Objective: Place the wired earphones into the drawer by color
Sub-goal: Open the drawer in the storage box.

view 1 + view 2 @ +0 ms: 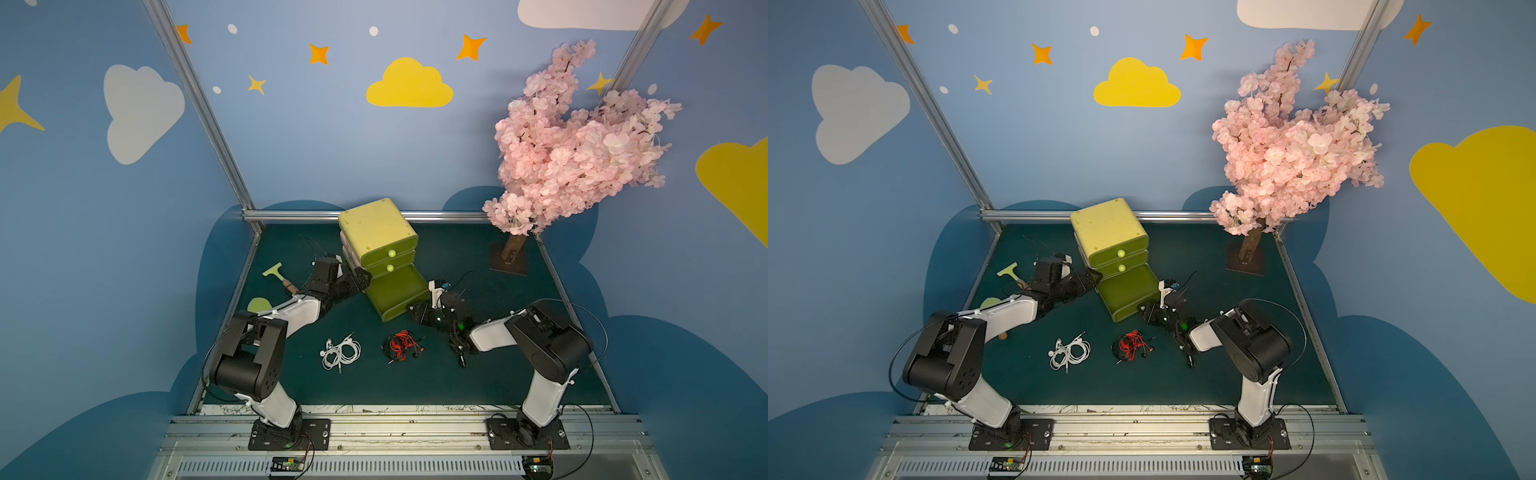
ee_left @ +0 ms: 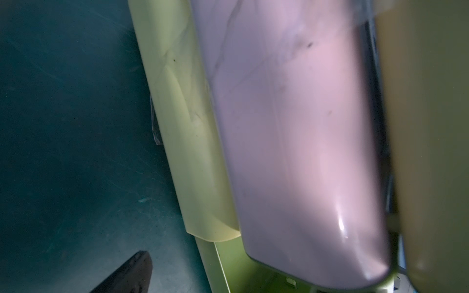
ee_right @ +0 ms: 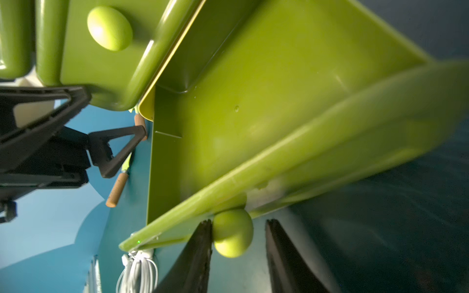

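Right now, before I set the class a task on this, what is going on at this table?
Two robot arms are working at a small green drawer unit. Its bottom drawer is pulled out and looks empty. The right claw sits around that drawer's knob, its jaws apart and not pinching it. The left claw is open against the unit's side, seemingly steadying it. The white earphones, red-and-black earphones and black earphones all lie on the mat, none put away.
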Controlling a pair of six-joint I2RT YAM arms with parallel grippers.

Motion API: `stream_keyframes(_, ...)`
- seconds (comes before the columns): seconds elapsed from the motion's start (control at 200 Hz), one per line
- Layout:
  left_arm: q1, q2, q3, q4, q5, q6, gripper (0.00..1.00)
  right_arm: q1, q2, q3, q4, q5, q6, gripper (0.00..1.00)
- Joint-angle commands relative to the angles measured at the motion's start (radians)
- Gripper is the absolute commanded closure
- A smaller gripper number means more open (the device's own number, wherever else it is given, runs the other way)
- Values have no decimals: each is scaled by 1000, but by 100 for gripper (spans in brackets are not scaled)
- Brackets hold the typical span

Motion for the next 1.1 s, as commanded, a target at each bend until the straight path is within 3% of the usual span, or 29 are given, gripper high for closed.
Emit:
stream_keyframes(0.0, 10, -52, -24, 17, -25, -18, 0, -10, -49, -16, -20, 19, -18, 53)
stream_keyframes(0.23, 14, -224, -107, -83, -76, -8, 0, -20, -136, -50, -95, 25, -55, 40)
stream_keyframes(0.391, 12, -405, -158, -243, -122, 19, 0, -28, -243, -105, -195, 42, -90, 31)
stream_keyframes(0.566, 5, -642, -202, -535, -223, 38, 0, -27, -414, -108, -437, 60, -195, 20)
stream_keyframes(0.706, 0, -777, -230, -785, -301, -16, 0, -25, -521, -52, -674, 83, -292, 18)
stream_keyframes(0.886, 0, -850, -289, -941, -309, -118, 0, -29, -595, -24, -799, 113, -321, 18)
stream_keyframes(1.096, -5, -825, -321, -1019, -289, -164, 0, -29, -607, -33, -790, 111, -308, 19)
